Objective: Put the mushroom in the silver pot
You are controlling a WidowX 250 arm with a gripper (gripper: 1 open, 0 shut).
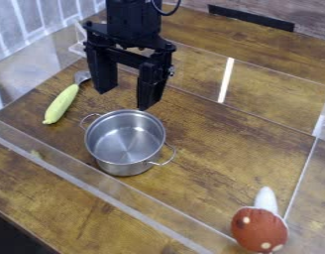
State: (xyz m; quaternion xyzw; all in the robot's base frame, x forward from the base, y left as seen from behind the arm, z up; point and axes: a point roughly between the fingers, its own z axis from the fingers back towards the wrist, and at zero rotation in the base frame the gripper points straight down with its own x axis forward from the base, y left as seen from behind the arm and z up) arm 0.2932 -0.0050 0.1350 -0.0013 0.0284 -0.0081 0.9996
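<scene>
The black gripper hangs straight down from the arm at the top of the view, its two long fingers spread wide with nothing between them, poised just behind the pot. The pot is round, shiny steel with small loop handles, and stands empty on the wood-grain table inside a low clear-walled tray. The mushroom, reddish-brown speckled cap and white stem, lies well apart near the bottom right corner, and a metal-headed utensil with a yellow-green handle lies left of the gripper.
</scene>
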